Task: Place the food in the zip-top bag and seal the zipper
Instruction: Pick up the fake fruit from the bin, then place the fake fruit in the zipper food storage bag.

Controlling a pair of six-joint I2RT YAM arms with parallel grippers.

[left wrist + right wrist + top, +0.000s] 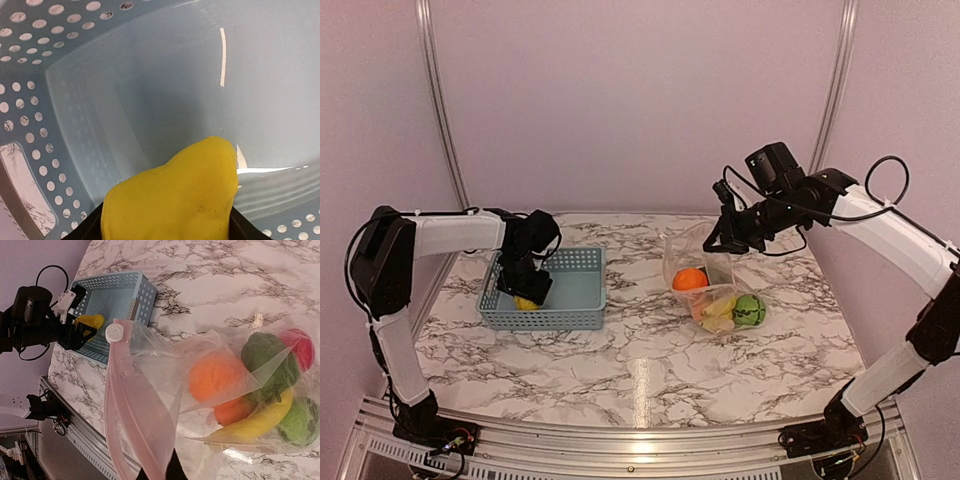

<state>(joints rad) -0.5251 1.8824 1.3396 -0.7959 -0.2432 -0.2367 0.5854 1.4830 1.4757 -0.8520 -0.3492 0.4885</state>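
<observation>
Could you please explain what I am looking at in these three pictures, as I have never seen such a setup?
Two robot arms stand at the near edge of a marble table. One picture comes from a camera above them; the others from a camera on each wrist.

The left hand reaches into a blue basket, its fingers on either side of a yellow toy fruit; a firm grip is not clear yet.

The right hand is shut on the edge of a clear bag, lifting its mouth. Inside lie an orange, a banana and other toy foods.
</observation>
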